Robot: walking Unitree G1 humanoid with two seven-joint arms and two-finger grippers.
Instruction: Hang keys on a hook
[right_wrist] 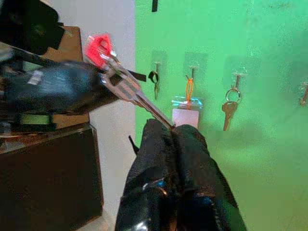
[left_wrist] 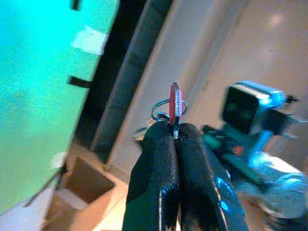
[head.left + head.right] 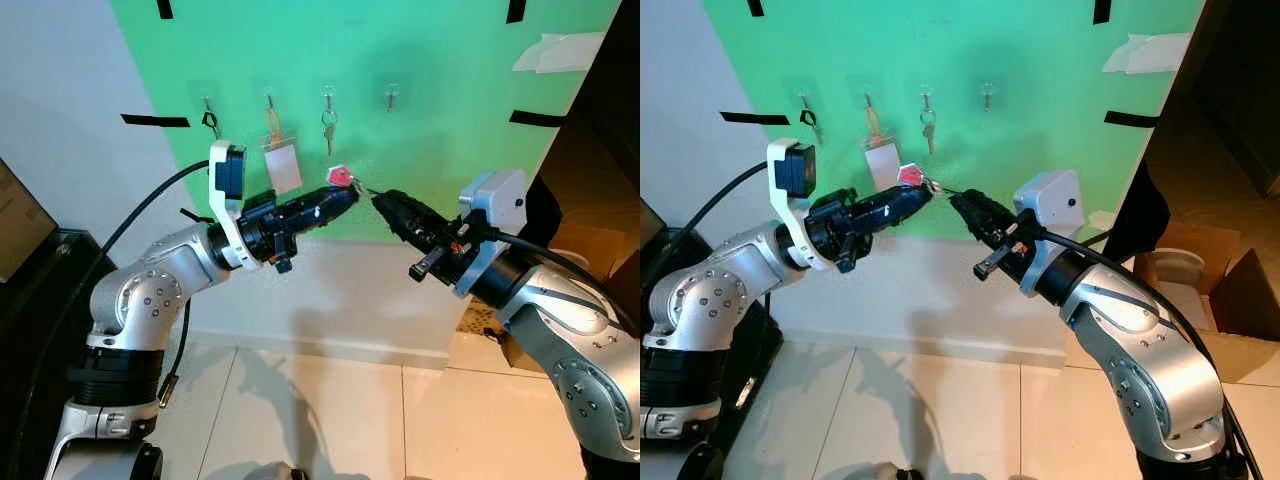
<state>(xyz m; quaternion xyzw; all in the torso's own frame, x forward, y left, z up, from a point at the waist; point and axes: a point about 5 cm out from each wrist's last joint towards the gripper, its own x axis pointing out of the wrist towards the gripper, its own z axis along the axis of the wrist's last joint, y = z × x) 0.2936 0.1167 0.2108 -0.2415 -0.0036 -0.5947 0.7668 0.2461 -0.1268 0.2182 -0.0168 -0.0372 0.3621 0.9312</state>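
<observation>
A key set with a red tag (image 3: pixel 339 177) and a silver key (image 1: pixel 139 98) is held in mid-air between both grippers, in front of the green wall panel (image 3: pixel 430 120). My left gripper (image 3: pixel 348 192) is shut on the red tag (image 2: pixel 174 103). My right gripper (image 3: pixel 382 200) is shut on the tip of the key's blade. Above them runs a row of small wall hooks. The rightmost hook (image 3: pixel 391 95) is bare. The others carry a hanging key (image 3: pixel 329 125), an orange-strapped badge (image 3: pixel 281 160) and a small black item (image 3: pixel 211 122).
A dark cabinet (image 3: pixel 40 290) stands at the left against the white wall. Open cardboard boxes (image 3: pixel 1200 290) sit on the floor at the right, beside a dark doorway. Black tape marks (image 3: pixel 155 121) frame the green panel. Light floor tiles lie below.
</observation>
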